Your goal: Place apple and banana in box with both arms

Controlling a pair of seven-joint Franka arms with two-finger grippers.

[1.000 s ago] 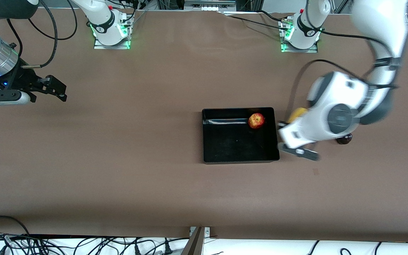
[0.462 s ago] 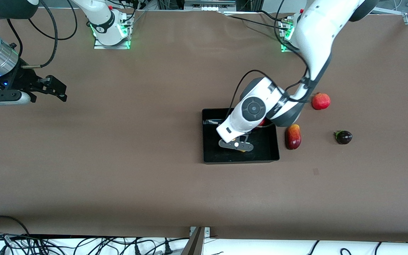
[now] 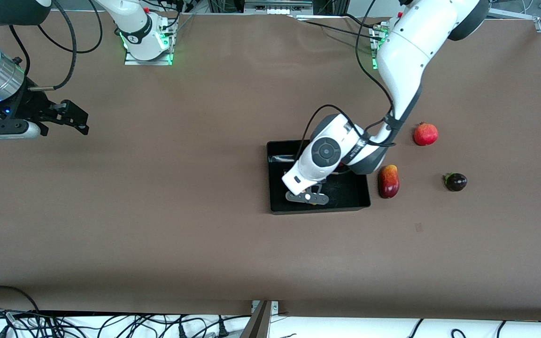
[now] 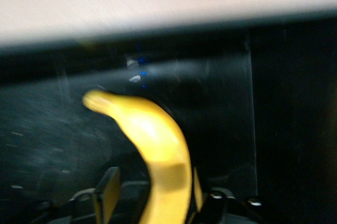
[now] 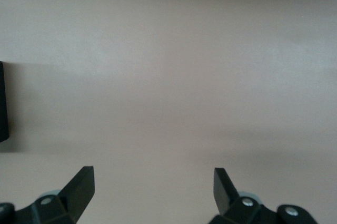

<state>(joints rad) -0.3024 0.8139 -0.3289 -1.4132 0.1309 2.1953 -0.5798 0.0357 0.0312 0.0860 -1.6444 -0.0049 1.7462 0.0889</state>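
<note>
A: What changed over the last second?

B: The left arm swung in from the table beside the box (image 3: 362, 201) and now has the left gripper (image 3: 309, 197) low inside it, at the edge nearest the front camera. It carried the banana (image 4: 158, 155) in.

A: Is it released?

B: In the left wrist view a gap shows between one finger (image 4: 107, 192) and the banana, so the jaws look to be parting, but I cannot tell whether it is free.

A: And the apple?

B: Only a red sliver (image 3: 344, 164) shows in the box under the left arm.

A: The right gripper (image 5: 152, 190)?

B: Spread, empty, waiting well apart from the box at the right arm's end. Once the banana drops, there is still fruit left on the table.
</note>
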